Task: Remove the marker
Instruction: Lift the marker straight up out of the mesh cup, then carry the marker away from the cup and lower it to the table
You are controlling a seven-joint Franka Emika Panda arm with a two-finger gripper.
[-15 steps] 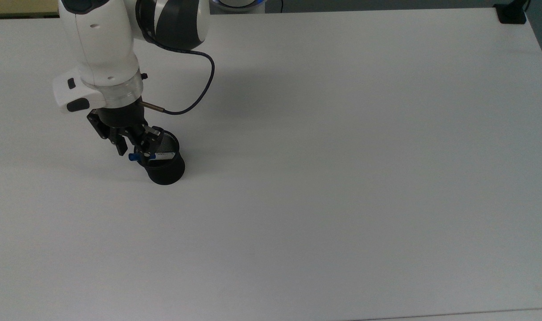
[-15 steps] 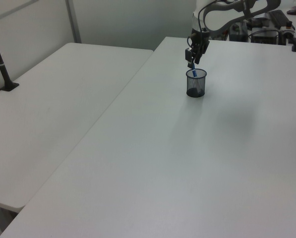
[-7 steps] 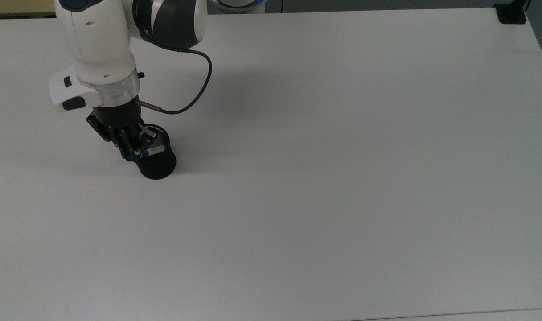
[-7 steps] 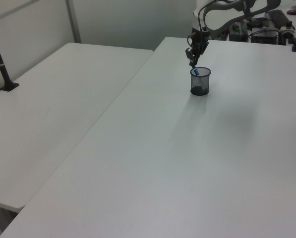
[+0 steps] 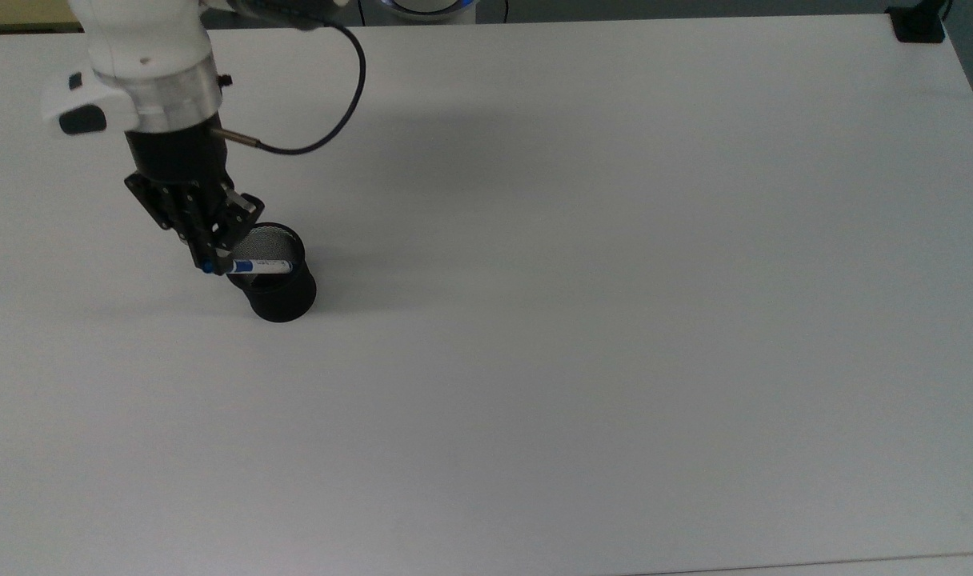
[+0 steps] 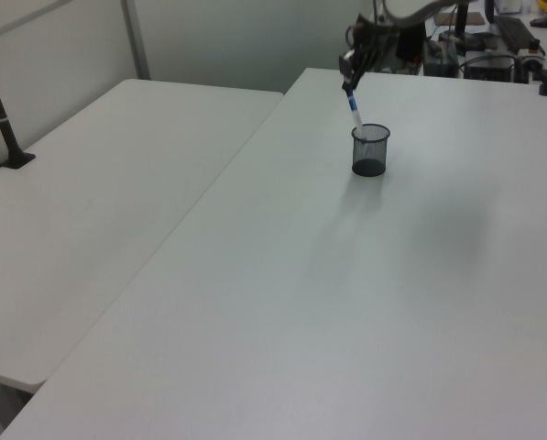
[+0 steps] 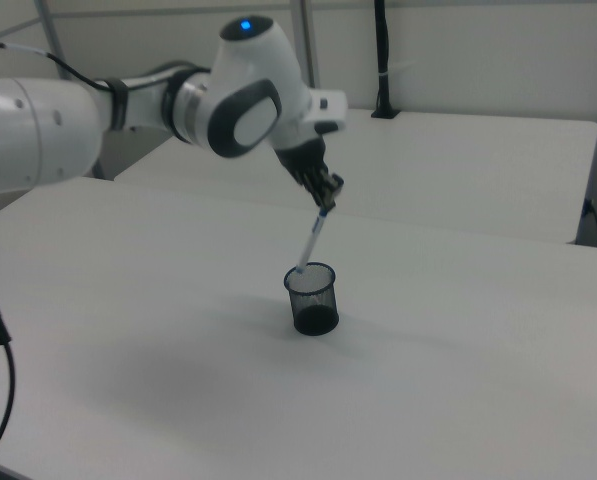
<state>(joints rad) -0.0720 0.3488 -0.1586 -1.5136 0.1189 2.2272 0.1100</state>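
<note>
The gripper (image 7: 327, 198) pinches the marker (image 7: 310, 241) by its upper blue end, holding it tilted, its lower tip at the rim of the black mesh cup (image 7: 312, 299) (toward one short end of the white table (image 7: 458, 350)).

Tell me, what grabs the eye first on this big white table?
The end effector pinching a marker by its top, tilted, its lower end at the rim of a black mesh cup. The cup stands alone near the top view's left on the bare white table.
</note>
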